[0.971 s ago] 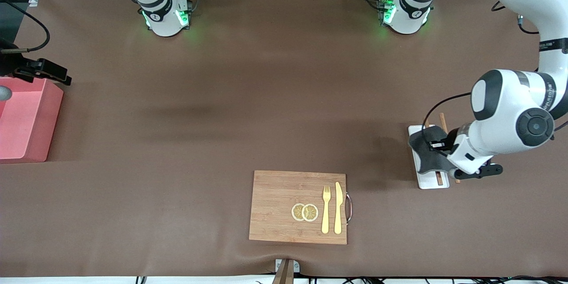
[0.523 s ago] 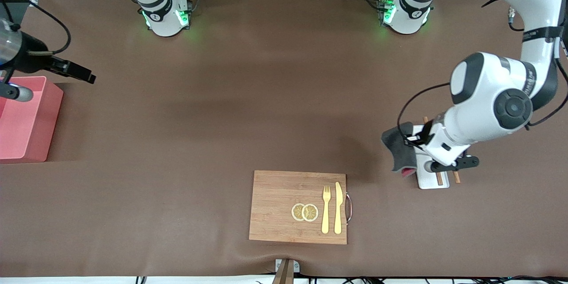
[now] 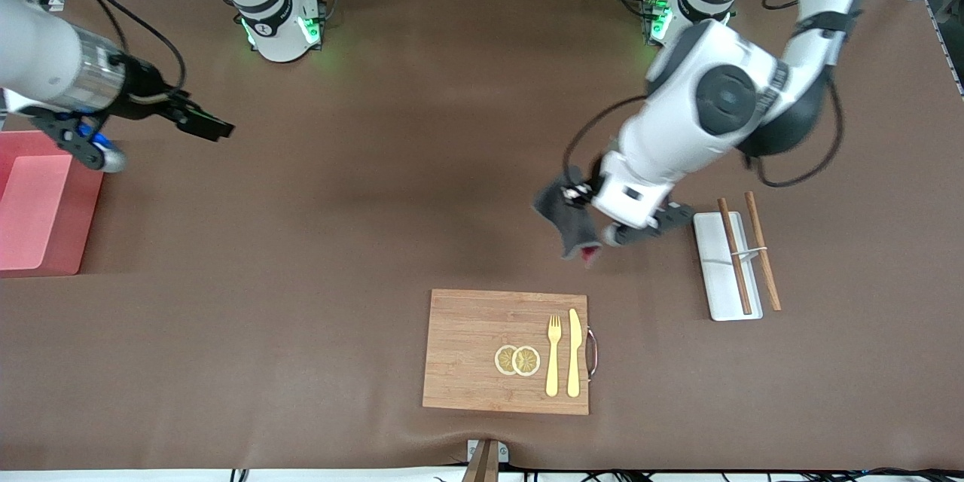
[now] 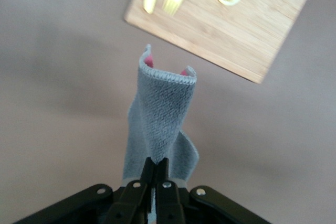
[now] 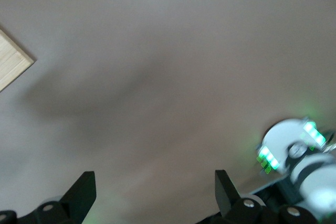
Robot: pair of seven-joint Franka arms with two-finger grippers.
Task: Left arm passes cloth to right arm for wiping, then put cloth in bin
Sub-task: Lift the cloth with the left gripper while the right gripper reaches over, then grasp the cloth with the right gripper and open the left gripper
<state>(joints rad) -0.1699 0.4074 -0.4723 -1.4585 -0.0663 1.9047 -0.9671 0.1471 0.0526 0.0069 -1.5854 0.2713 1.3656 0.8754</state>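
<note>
the cloth (image 3: 570, 220) hung in the air over bare tabletop (image 3: 422, 188), pinched by one edge in the left tool (image 4: 156, 167) so most of it dangled free, likely for the other arm to take. the right tool (image 3: 207, 123), fingers spread wide, hovered near the bin (image 3: 45, 199), apparently ready to receive.
</note>
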